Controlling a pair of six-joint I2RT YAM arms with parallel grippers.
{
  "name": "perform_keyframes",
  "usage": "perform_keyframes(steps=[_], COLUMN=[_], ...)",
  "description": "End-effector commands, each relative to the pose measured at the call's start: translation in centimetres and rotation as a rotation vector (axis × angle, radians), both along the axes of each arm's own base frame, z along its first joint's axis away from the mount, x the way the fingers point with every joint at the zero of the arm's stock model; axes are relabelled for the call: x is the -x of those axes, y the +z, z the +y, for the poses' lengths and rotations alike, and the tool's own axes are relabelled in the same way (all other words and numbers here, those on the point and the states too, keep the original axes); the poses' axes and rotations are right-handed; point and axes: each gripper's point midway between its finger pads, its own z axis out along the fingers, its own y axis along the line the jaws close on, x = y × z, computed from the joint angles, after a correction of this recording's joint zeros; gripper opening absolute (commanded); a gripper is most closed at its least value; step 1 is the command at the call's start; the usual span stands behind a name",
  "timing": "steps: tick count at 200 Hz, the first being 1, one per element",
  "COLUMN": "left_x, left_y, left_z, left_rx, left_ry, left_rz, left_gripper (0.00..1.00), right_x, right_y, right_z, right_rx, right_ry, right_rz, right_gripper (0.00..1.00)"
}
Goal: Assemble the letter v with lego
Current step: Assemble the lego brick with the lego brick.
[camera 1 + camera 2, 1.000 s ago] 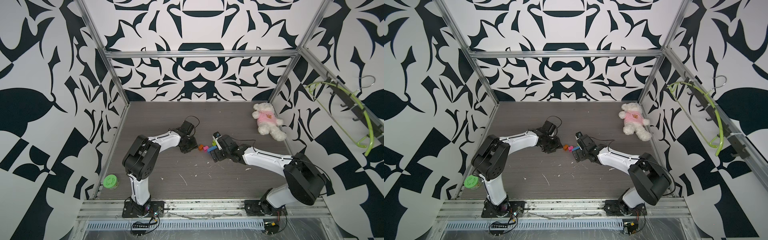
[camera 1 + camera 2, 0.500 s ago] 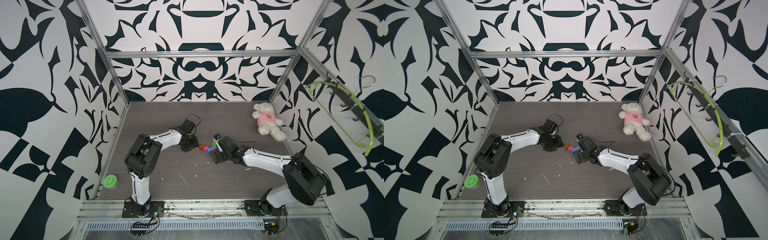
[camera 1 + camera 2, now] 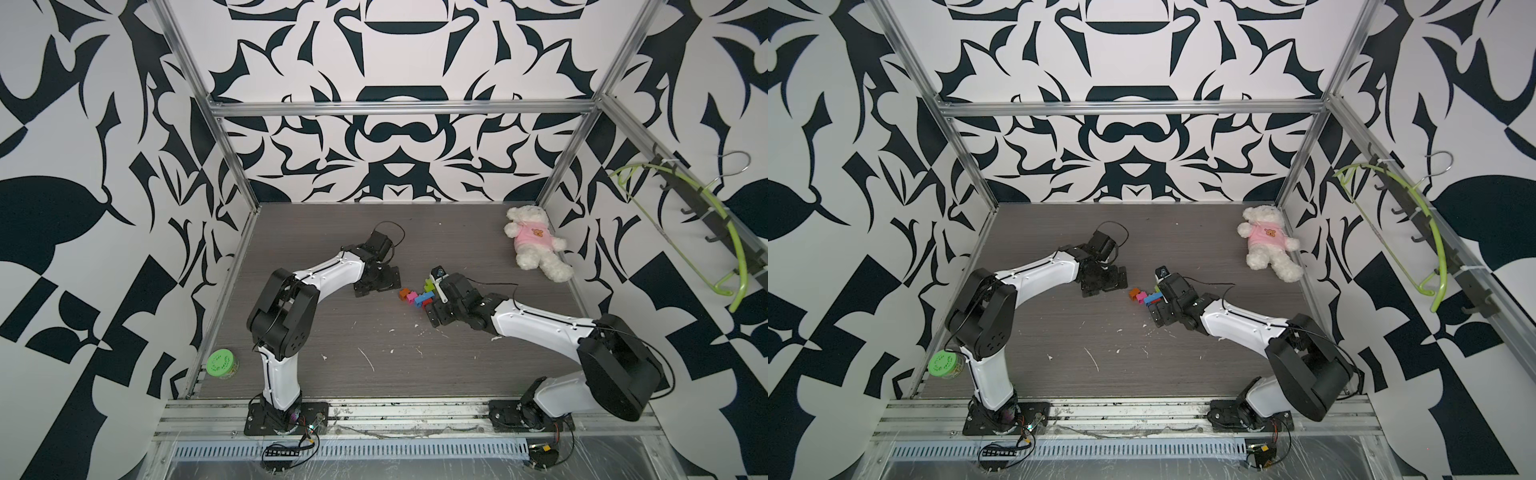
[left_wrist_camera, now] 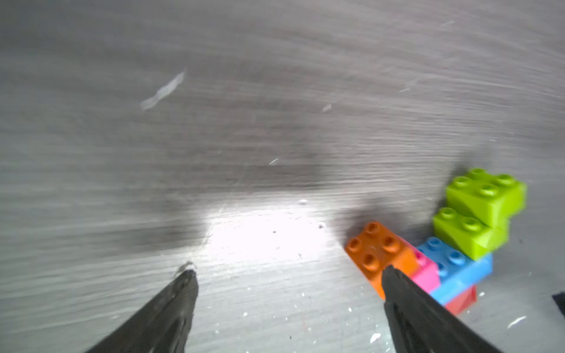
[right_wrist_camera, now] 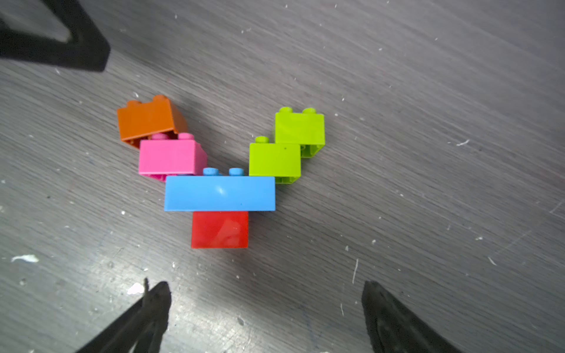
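V (image 5: 220,183) is lying flat on the table (image 3: 374,374), about mid-table, between the two grippers.

Build, from the right wrist view:
- red (image 5: 219,229) at the bottom point
- blue (image 5: 219,194) long brick across it
- one arm is pink (image 5: 168,159), then orange (image 5: 146,120), stepping outward
- other arm is two lime bricks, lower (image 5: 274,159) and upper (image 5: 299,126), also stepped outward
- orange sits tilted and pink's studs show under its edge
- studs all point away from the right gripper

Left gripper (image 4: 289,273): fingers spread wide, only bare table between them. It's low over the table on the orange side of the V. In its wrist view one fingertip overlaps orange, so I can't tell contact from there. The top views show a small gap.

Right gripper (image 5: 264,288): fingers also spread wide, nothing in them. It sits just beside the V on the red side, with red nearest and a strip of table between.

Nothing is gripping the V.

Elsewhere there's a teddy (image 3: 534,243) in the far right corner, well apart. A green-lidded jar (image 3: 221,363) stands in the table's near left corner. White flecks are scattered on the table.
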Motion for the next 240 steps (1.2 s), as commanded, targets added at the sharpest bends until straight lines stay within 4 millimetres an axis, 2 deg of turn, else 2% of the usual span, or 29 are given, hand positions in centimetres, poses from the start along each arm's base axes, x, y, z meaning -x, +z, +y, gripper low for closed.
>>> perform_keyframes(steps=[1, 18, 35, 64, 83, 121, 149, 204, 208, 240], left_x=[0.3, 1.1, 2.0, 4.0, 4.2, 4.0, 3.5, 2.3, 2.1, 1.8], left_y=[3.3, 3.6, 3.5, 3.3, 2.7, 1.0, 0.6, -1.4, -1.4, -1.8], left_z=[-1.6, -3.1, -4.1, -5.0, -4.9, -5.7, -6.4, -6.4, -6.4, -6.7], left_rx=[-0.074, -0.101, -0.119, -0.118, -0.142, -0.147, -0.134, -0.197, -0.201, -0.202], left_ry=[-0.202, -0.348, -0.507, -0.745, -0.829, -0.919, -0.943, -0.953, -0.951, -0.963], left_rz=[-0.134, -0.173, -0.204, -0.225, -0.222, -0.217, -0.233, -0.216, -0.218, -0.220], left_gripper=[0.99, 1.00, 0.95, 0.95, 0.95, 0.90, 0.90, 0.86, 0.82, 0.74], right_x=[0.0, 0.1, 0.3, 0.4, 0.4, 0.6, 0.7, 0.7, 0.7, 0.8], right_y=[0.9, 1.3, 1.5, 1.9, 2.1, 2.6, 2.6, 2.7, 2.6, 2.5], right_z=[-0.5, -0.8, -0.9, -1.1, -1.3, -1.5, -1.6, -1.7, -1.7, -1.7], right_rx=[0.001, 0.000, -0.013, -0.024, -0.028, -0.044, -0.048, -0.050, -0.050, -0.054], right_ry=[-0.018, -0.029, -0.032, -0.040, -0.048, -0.058, -0.064, -0.070, -0.071, -0.071], right_rz=[-0.035, -0.043, -0.052, -0.059, -0.064, -0.075, -0.076, -0.078, -0.078, -0.077], right_gripper=[1.00, 1.00, 1.00, 1.00, 1.00, 1.00, 1.00, 1.00, 1.00, 1.00])
